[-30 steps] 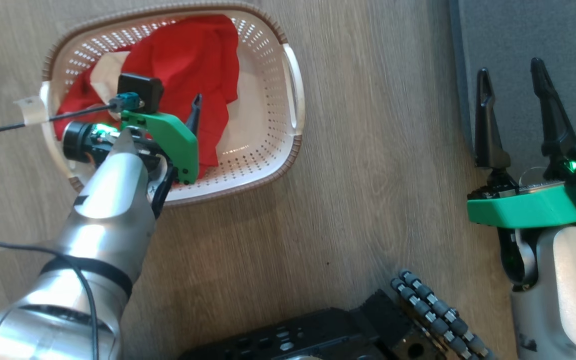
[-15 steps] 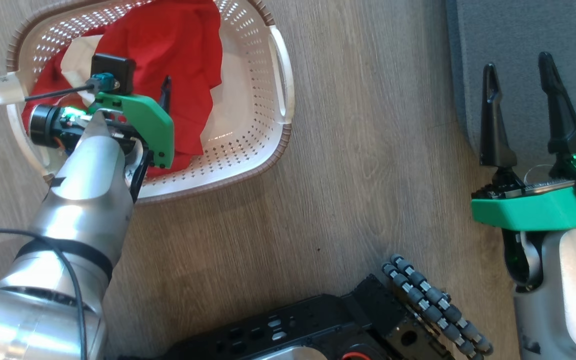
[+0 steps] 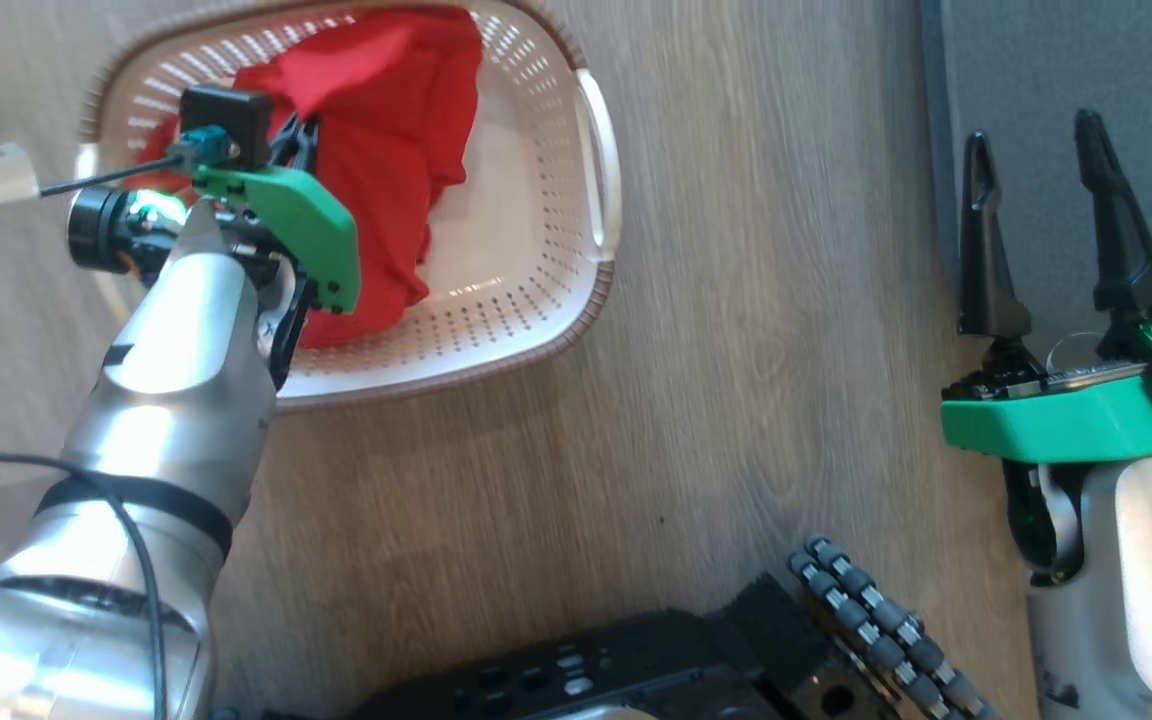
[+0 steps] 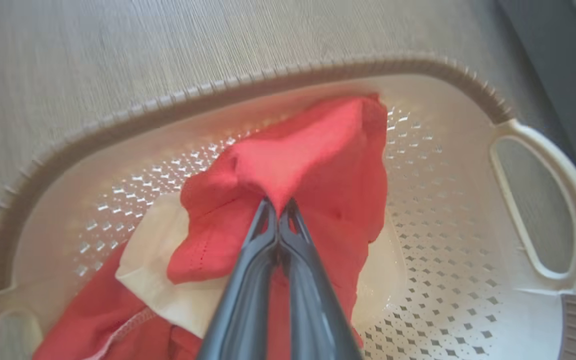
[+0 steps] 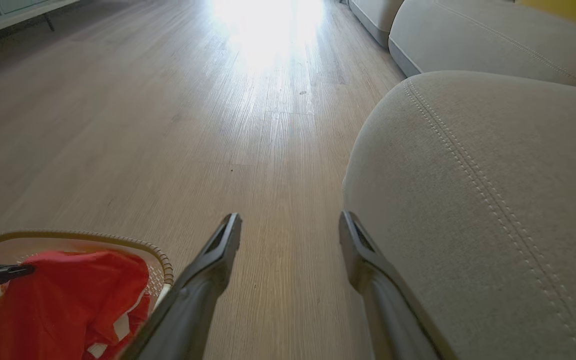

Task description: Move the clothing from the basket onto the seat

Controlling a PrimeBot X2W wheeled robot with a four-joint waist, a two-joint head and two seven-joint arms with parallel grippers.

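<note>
**Left pincer (image 4: 278, 206) clamped on soft red clothing (image 4: 318, 150) inside the cream-white perforated plastic basket (image 4: 168, 107)**

At the far left of the head view, the silver left arm (image 3: 176, 400) reaches over the basket's near rim. Its two long dark fingers are pressed together on a fold of the red fabric. In the left wrist view this fold stands up in a peak at the fingertips, and the rest drapes down into the basket. A white panel of the clothing lies under the red folds, toward that view's left. All of the clothing is inside the oval basket, which has a brown woven-look rim and a pale side handle on its right.

The basket stands on the pale wood-grain floor (image 3: 756, 380), well apart from the seat. At the bottom middle is the robot's black base (image 3: 576, 685), with a row of grey rollers beside it.

On the right, the right pincer (image 3: 1031, 130) hangs with its two fingers spread apart, gripping nothing. In the head view they show against the edge of the large grey fabric-upholstered seat (image 5: 493, 225). In the right wrist view one finger lies just beside the cushion's rounded corner, near its pale double stitching lines.
</note>
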